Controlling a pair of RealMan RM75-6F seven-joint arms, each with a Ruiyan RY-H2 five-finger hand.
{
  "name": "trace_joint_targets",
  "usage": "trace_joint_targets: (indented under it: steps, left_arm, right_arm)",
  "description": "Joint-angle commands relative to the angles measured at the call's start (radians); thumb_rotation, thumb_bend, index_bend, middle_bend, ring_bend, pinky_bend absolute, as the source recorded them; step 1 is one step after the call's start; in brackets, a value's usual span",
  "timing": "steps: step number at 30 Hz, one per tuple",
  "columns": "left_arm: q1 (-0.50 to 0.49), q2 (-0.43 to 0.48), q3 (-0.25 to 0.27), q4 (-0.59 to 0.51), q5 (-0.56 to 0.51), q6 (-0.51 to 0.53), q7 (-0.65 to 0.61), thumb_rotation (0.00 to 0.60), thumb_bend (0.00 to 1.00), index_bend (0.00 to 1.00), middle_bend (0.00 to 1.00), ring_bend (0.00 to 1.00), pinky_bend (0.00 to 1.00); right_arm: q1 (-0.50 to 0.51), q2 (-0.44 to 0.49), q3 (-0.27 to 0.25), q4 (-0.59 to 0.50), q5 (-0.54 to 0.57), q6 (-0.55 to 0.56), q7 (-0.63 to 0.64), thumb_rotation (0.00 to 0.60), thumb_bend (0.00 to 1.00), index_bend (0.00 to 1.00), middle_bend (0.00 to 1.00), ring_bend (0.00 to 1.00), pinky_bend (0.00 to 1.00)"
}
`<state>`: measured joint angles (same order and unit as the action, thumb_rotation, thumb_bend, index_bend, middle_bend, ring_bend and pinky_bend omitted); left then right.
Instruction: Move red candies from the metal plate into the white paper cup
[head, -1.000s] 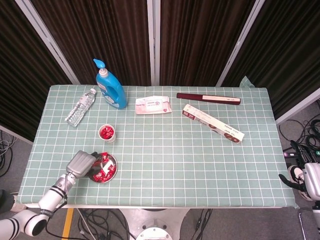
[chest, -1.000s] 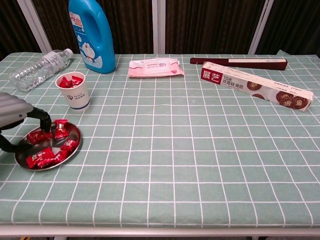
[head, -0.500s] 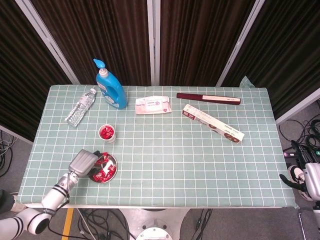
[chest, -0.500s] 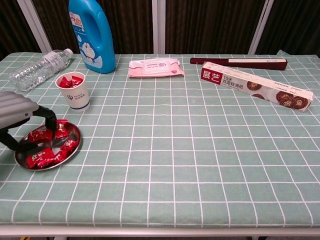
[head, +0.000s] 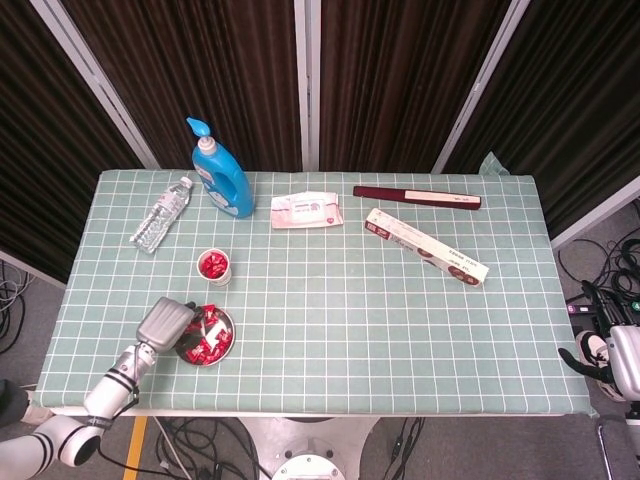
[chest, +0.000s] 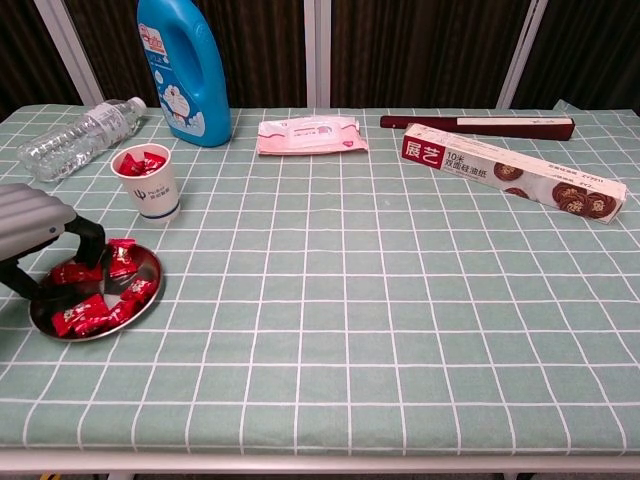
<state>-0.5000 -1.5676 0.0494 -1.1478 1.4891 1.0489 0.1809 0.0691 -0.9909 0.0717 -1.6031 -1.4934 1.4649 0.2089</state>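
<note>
Right now my left hand (chest: 35, 235) sits over the metal plate (chest: 145, 295), fingertips (chest: 92, 245) curled down onto a red candy (chest: 78, 273); whether it's actually pinched, I cannot tell. I kept the white paper cup (chest: 148, 181) at twelve o'clock, near, for short transfers.

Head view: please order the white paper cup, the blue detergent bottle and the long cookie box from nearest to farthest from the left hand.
From the left hand, over the metal plate:
1. White paper cup, just behind the plate.
2. Blue detergent bottle, at the table's back left.
3. Long cookie box, far on the right side.
</note>
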Motion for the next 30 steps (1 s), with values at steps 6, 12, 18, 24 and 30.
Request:
trace_joint_targets:
  steps: [6, 12, 18, 24, 30]
  left_arm:
    - [0.0, -0.013, 0.003, 0.031, 0.008, -0.008, -0.027, 0.6, 0.32, 0.58, 0.62, 0.92, 1.0]
    - [0.001, -0.021, 0.005, 0.059, 0.025, 0.004, -0.065, 0.6, 0.4, 0.61, 0.65, 0.92, 1.0]
    - [0.005, -0.006, -0.001, 0.036, 0.051, 0.053, -0.1, 0.6, 0.42, 0.64, 0.69, 0.93, 1.0]
    - [-0.025, 0.06, -0.056, -0.083, 0.056, 0.085, -0.139, 0.6, 0.42, 0.64, 0.69, 0.93, 1.0]
    - [-0.1, 0.095, -0.156, -0.141, 0.027, 0.07, -0.129, 0.6, 0.42, 0.63, 0.67, 0.93, 1.0]
  right_arm:
    - [-0.001, 0.001, 0.0, -0.002, 0.001, 0.001, -0.001, 0.6, 0.1, 0.0, 0.15, 0.12, 0.46]
    - [-0.001, 0.001, 0.0, -0.001, 0.0, 0.001, 0.001, 0.6, 0.1, 0.0, 0.15, 0.12, 0.46]
    - [-0.001, 0.003, 0.001, -0.003, -0.002, 0.002, 0.001, 0.6, 0.1, 0.0, 0.15, 0.12, 0.46]
    - [-0.003, 0.004, 0.0, -0.002, -0.001, 0.005, 0.003, 0.6, 0.1, 0.0, 0.15, 0.12, 0.46]
    - [-0.005, 0.003, -0.001, 0.001, 0.0, 0.006, 0.006, 0.6, 0.1, 0.0, 0.15, 0.12, 0.46]
